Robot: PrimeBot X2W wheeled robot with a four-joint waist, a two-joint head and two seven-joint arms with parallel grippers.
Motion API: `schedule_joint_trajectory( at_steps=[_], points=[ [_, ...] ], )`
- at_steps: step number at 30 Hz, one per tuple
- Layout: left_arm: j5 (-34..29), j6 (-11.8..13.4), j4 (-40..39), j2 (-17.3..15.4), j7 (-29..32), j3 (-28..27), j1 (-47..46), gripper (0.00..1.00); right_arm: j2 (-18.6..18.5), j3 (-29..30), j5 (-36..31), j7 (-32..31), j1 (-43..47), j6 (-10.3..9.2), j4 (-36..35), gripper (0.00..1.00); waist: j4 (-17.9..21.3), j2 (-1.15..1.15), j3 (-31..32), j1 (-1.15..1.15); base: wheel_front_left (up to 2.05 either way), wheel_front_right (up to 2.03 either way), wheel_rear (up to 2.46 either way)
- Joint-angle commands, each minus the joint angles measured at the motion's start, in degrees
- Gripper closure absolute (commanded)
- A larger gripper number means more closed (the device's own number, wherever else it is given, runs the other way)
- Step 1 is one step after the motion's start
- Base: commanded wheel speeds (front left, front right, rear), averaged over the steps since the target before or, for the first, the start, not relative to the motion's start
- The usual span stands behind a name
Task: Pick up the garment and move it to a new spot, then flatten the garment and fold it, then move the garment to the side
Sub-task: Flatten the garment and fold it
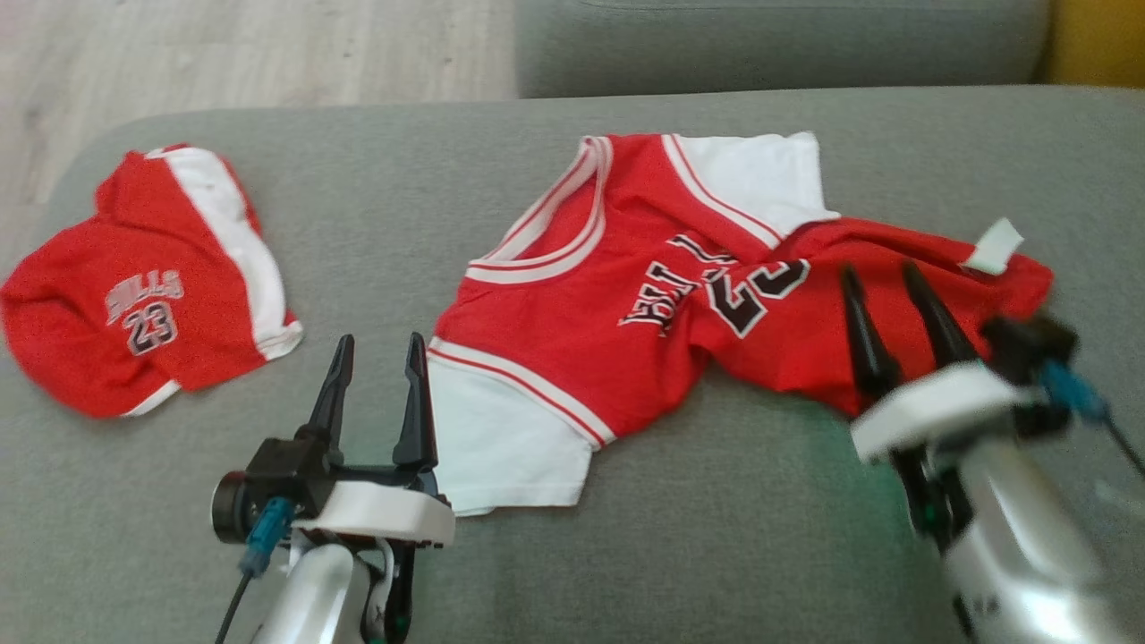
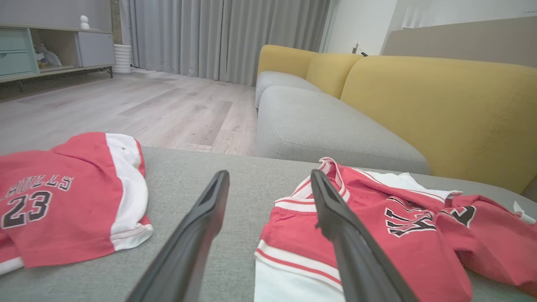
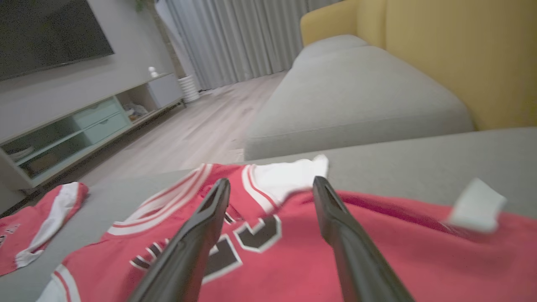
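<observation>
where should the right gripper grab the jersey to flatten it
Grip the bunched hem of the jersey beside the white tag, coming from above with the open right gripper; that end is crumpled and raised, so pulling outward spreads it.

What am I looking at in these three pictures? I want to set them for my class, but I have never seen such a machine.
It is a two-armed robot. The head view looks down on a grey sofa cushion; each wrist view looks along one hand's two dark fingers. On the cushion lie a crumpled red and white jersey and, to its left, red shorts. The left hand stands open at the jersey's white sleeve. The right hand is open above the jersey's rumpled end. Neither holds anything.
</observation>
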State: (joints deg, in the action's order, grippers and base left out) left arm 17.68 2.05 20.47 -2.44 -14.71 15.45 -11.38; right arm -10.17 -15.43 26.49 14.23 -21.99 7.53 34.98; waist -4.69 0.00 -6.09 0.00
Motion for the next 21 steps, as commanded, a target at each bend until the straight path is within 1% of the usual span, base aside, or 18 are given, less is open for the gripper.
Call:
schedule_joint_trajectory(
  at_steps=[1, 4, 7, 11, 13, 16, 17, 21],
  points=[
    [0.0, 0.3, -1.9, -0.4, -0.3, -1.4, -1.3, 0.0, 1.9, 0.9, -2.1, 0.7, 0.8, -0.04, -2.9, 0.0, 1.1, 0.0, -0.5, 0.0, 0.0, 0.0, 0.0],
    [-0.4, 0.1, -1.7, -0.4, -0.3, -1.2, -1.6, 0.0, 4.5, 6.2, -6.7, 0.8, 4.4, -0.04, -6.1, 0.0, 2.4, 0.0, -1.0, 0.0, 0.0, 0.0, 0.0],
    [-0.6, 0.0, -1.7, -0.4, -0.3, -1.1, -2.1, 0.0, 6.0, 8.4, -9.8, 0.8, 5.9, -0.04, -8.3, 0.0, 3.1, 0.0, -1.7, 0.0, 0.0, 0.0, 0.0],
    [-0.6, -0.1, -1.6, -0.4, -0.3, -0.7, -2.9, 0.0, 6.8, 12.2, -12.6, -0.1, 6.0, -0.04, -9.7, 0.0, 3.2, 0.0, -2.5, 0.0, 0.0, 0.0, 0.0],
    [-0.6, -0.2, -1.6, -0.4, -0.3, -0.4, -3.4, 0.0, 7.0, 15.5, -14.7, -1.4, 5.7, -0.04, -9.5, 0.0, 2.8, 0.0, -3.0, 0.0, 0.0, 0.0, 0.0],
    [-0.4, -0.3, -1.4, -0.4, -0.3, 0.1, -3.9, 0.0, 7.2, 21.2, -18.3, -4.9, 4.7, -0.04, -8.0, 0.0, 1.8, 0.0, -3.8, 0.0, 0.0, 0.0, 0.0],
    [-0.4, -0.3, -1.4, -0.4, -0.3, 0.1, -3.9, 0.0, 7.2, 21.2, -18.3, -4.9, 4.7, -0.04, -8.0, 0.0, 1.8, 0.0, -3.8, 0.0, 0.0, 0.0, 0.0],
    [0.0, 0.0, -1.4, -0.4, -0.3, 0.3, -4.4, 0.0, 7.3, 25.9, -16.9, -7.7, 3.4, -0.04, -5.7, 0.0, 0.5, 0.0, -4.9, 0.0, 0.0, 0.0, 0.0]
  ],
)
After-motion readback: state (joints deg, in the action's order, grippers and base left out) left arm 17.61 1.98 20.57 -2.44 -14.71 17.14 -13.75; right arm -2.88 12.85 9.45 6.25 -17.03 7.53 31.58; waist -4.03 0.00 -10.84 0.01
